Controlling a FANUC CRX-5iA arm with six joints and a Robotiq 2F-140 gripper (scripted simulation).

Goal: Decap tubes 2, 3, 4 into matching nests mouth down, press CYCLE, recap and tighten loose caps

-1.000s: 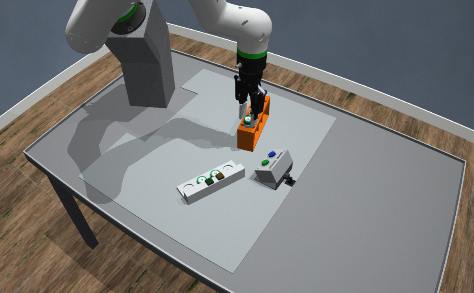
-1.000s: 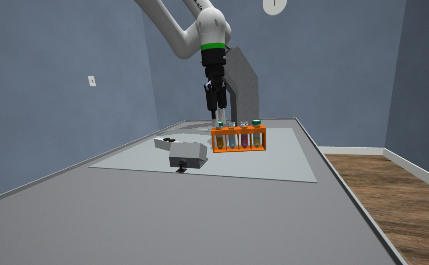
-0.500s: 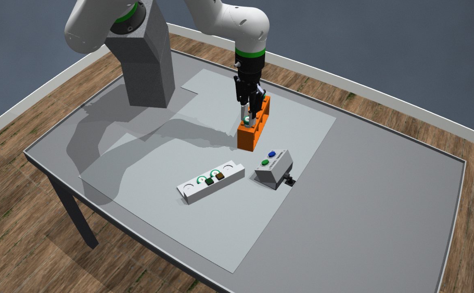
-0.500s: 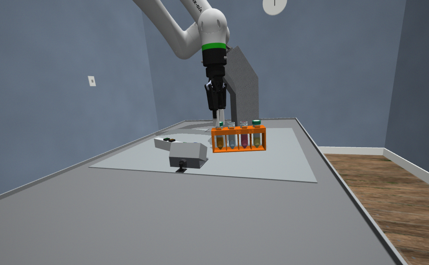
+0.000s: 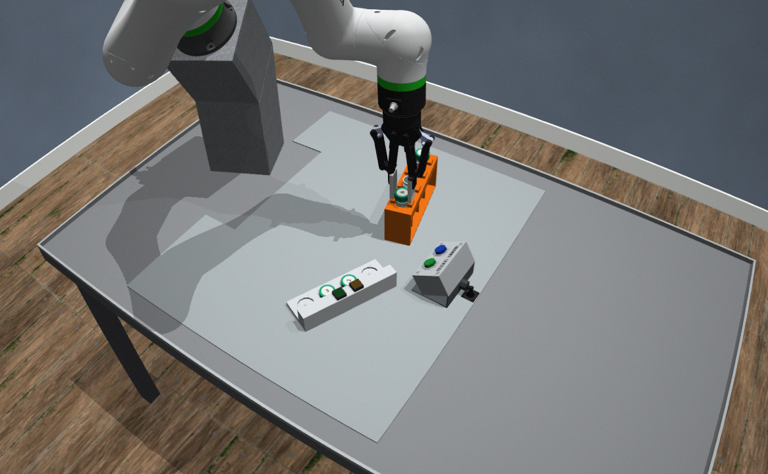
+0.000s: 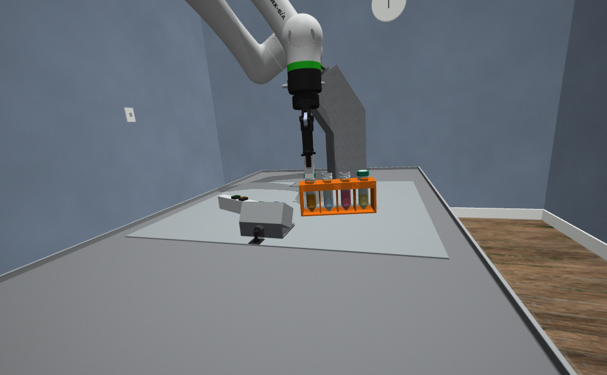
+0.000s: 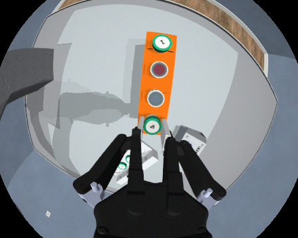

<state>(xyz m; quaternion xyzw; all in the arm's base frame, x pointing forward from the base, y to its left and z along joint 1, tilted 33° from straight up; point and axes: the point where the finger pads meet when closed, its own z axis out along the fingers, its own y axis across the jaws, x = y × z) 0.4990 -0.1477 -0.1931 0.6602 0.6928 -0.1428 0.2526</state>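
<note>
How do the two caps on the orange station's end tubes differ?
The gripped cap is clamped in the end effector; the far cap stands untouched. The gripped cap neighbours the open blue tube, the far cap the open pink tube. Both are green-rimmed with white tops, seated on tubes.

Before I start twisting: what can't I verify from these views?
- Number on the gripped cap: dot too small, wrist and top views.
- Cap's seat on its tube: jaws cover it, exterior view.
- Lamps: lit or not is unclear, top view; too small elsewhere.
- Keys: hidden behind their box, exterior view.
</note>
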